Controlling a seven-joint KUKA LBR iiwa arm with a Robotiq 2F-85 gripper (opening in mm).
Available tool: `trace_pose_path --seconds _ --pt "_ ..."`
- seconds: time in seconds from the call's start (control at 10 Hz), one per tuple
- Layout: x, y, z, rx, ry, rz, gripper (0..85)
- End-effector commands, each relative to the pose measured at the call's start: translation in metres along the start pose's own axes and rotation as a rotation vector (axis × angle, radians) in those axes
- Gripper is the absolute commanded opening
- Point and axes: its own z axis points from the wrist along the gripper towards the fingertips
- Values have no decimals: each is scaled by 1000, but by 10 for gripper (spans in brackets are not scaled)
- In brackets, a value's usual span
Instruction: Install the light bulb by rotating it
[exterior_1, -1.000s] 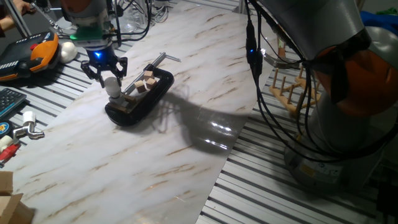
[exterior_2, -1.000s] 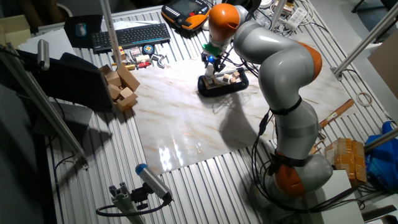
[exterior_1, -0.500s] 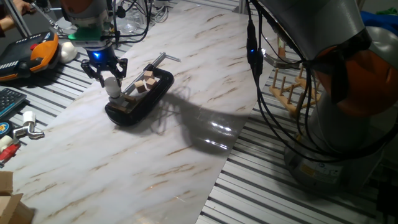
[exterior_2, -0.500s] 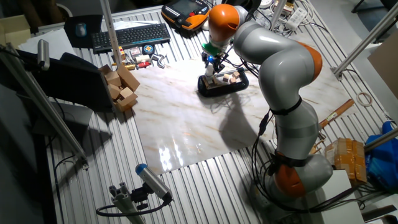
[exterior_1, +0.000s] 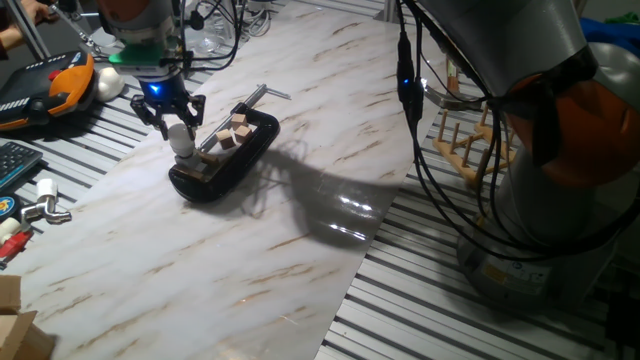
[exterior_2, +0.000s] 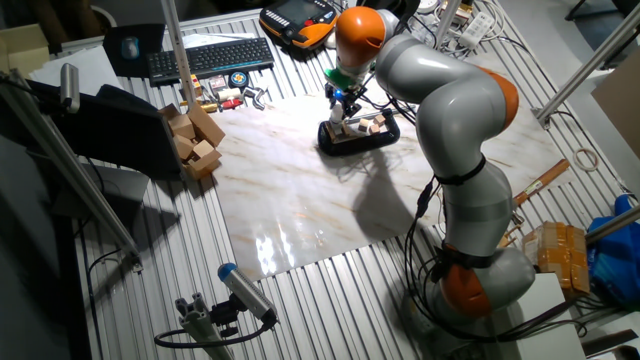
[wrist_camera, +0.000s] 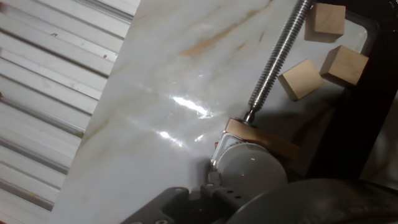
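While I scan from the left edge of one fixed view, I first meet an orange pendant (exterior_1: 70, 80) and a keyboard (exterior_1: 15, 160) off the marble board (exterior_1: 300, 200), then my gripper (exterior_1: 170, 118) hanging over the near end of a black C-clamp. Its fingers close on the bulb (exterior_1: 182, 143), a small white globe held upright with its grey base pointing down into the clamp. So the bulb sits directly under the gripper, its long axis vertical and in line with the wrist; I judge the coming turn is about that axis. Further right in the clamp lie small wooden blocks (exterior_1: 238, 125) and a threaded metal rod (wrist_camera: 277, 56). In the hand view the bulb's round top (wrist_camera: 252, 171) fills the lower middle, touching a wooden piece (wrist_camera: 261, 138) at the rod's end. I can read no brand, label or writing anywhere
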Motion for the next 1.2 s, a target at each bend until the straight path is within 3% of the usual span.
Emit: trace_pose_path --seconds 0.0,1.1 --pt "0 0 0 0 0 11 0" --pt "0 0 0 -9 -5 141 0"
